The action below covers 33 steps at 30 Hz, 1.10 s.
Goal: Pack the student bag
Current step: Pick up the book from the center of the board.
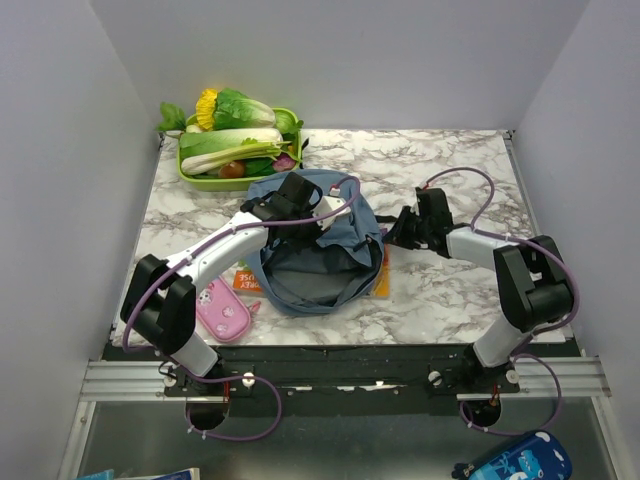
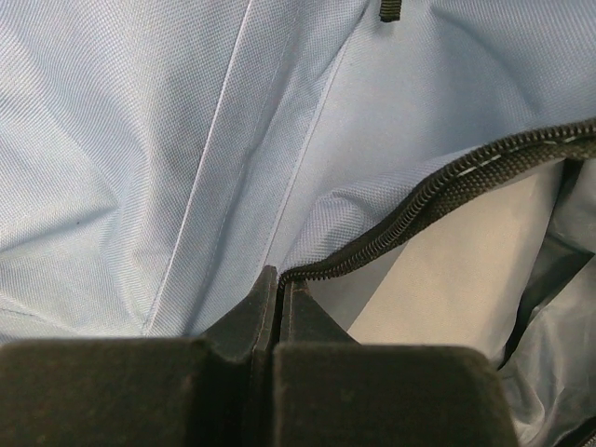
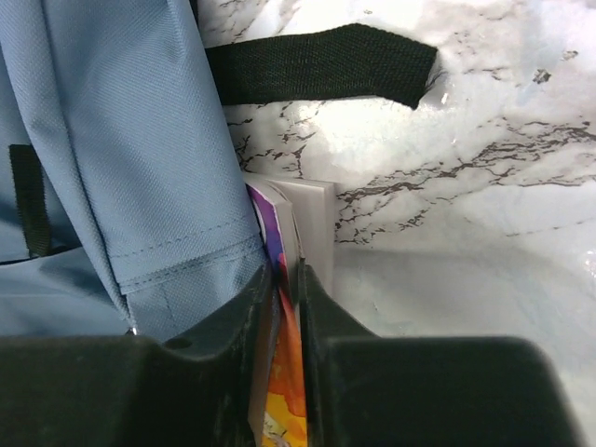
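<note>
bag spot: the big soft dusty-blue fabric backpack (image 1: 345,240) is slumped mid-table on the white marble table top (image 1: 450,290), right between my two arms.
bag contents: the mouth gapes and all I get is dark grey lining. On the left wrist cam there's a pale flat panel behind the zipper, can't tell what it is.
bag heading: mouth faces up and toward 6 o'clock, blue shell at 12. Long axis runs roughly 12-to-6, but it's a pretty round heap.
green tray: shallow lime-green plastic tray (image 1: 200,182) at the table's 11 o'clock, piled with vegetables (cabbage, leek, a tomato).
book: thin orange-covered book (image 3: 315,219), flat on the marble, poking out from under the bag at its 4 o'clock.
left gripper (image 2: 273,279): pinched tight on the bag's zipper edge, 12 o'clock rim.
right gripper (image 3: 284,277): fingers a crack apart with the book's edge between them. Can't tell if they're squeezing it.
stray: small pink pencil case (image 1: 222,312) at the bag's 8 o'clock.
</note>
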### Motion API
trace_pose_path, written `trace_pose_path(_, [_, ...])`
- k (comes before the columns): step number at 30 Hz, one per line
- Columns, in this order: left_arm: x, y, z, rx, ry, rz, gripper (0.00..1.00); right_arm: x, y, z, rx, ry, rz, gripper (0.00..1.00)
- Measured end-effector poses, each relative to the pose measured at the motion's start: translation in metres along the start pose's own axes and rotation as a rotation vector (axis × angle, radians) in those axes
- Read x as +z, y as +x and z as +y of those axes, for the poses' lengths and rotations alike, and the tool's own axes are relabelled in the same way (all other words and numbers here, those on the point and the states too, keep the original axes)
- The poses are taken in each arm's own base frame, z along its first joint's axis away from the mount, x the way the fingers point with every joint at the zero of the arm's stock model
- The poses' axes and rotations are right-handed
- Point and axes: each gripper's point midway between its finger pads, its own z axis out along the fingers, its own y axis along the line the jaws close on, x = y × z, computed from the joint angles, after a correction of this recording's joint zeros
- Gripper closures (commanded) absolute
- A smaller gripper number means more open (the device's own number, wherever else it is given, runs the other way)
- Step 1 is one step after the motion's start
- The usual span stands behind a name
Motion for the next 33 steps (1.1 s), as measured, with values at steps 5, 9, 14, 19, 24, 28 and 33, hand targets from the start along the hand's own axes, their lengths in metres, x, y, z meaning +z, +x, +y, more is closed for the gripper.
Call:
trace_pose_path(5, [-0.003, 0.001, -0.001, 0.004, 0.0, 0.0, 1.0, 0.003, 0.002, 0.001, 0.002, 0.0, -0.003, 0.99])
trace_pose_path(9, [-0.005, 0.0, -0.001, 0.006, -0.002, -0.004, 1.0, 0.001, 0.001, 0.002, -0.002, -0.006, -0.018, 0.99])
trace_pose_path(14, [-0.005, -0.001, -0.001, 0.006, -0.004, -0.008, 1.0, -0.019, -0.002, 0.01, -0.019, -0.003, -0.059, 0.99])
trace_pose_path(19, [-0.007, -0.002, 0.002, -0.015, -0.009, -0.011, 1.0, -0.062, -0.02, 0.023, -0.059, 0.008, -0.149, 0.99])
trace_pose_path(24, [-0.021, -0.024, 0.02, -0.086, -0.05, -0.065, 1.0, -0.096, -0.034, 0.024, -0.091, 0.044, -0.227, 0.99])
trace_pose_path(28, [-0.039, -0.048, 0.045, -0.165, -0.101, -0.145, 1.0, -0.119, -0.041, 0.025, -0.106, 0.069, -0.272, 0.99])
trace_pose_path(33, [-0.053, -0.071, 0.062, -0.218, -0.141, -0.226, 1.0, -0.155, -0.056, 0.04, -0.123, 0.056, -0.326, 0.99])
